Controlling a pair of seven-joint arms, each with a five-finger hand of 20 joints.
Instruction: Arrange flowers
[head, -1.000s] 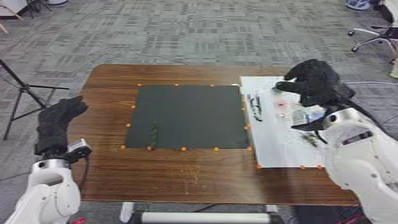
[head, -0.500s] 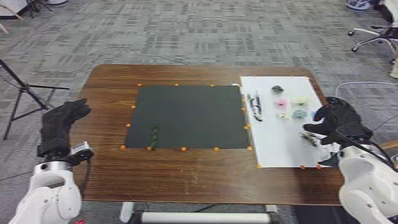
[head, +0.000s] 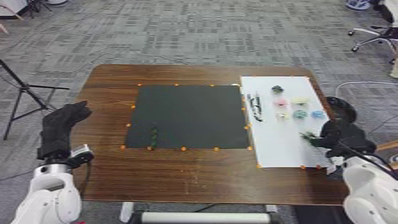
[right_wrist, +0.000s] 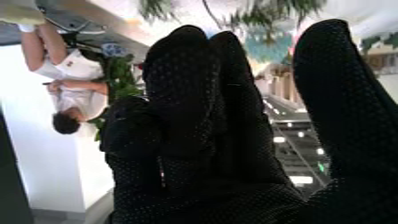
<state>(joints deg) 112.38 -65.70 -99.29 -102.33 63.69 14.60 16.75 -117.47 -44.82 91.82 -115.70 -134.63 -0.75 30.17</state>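
Observation:
In the head view, my right hand (head: 343, 134) is at the right edge of the white board (head: 280, 147), beside a green sprig (head: 309, 136). Its fingers are extended, holding nothing visible; in the right wrist view the hand (right_wrist: 222, 165) has its thumb apart and green sprigs (right_wrist: 253, 19) beyond the fingertips. Pink (head: 282, 102), yellow (head: 299, 100), teal (head: 299, 114) and blue (head: 317, 114) flowers lie on the white board, with a dark one (head: 277, 89) farther back. A green stem (head: 154, 136) lies on the dark board (head: 187, 112). My left hand (head: 62, 127) is nearly closed at the table's left edge.
Dark slender pieces (head: 256, 107) lie along the white board's left side. Small orange markers edge both boards on the brown table (head: 178, 180). A black tripod (head: 25, 87) stands left of the table, and an office chair (head: 378, 36) is behind at the right.
My right hand has moved from over the flowers to the white board's right edge, toward the near side, uncovering the flowers. The left hand has barely moved.

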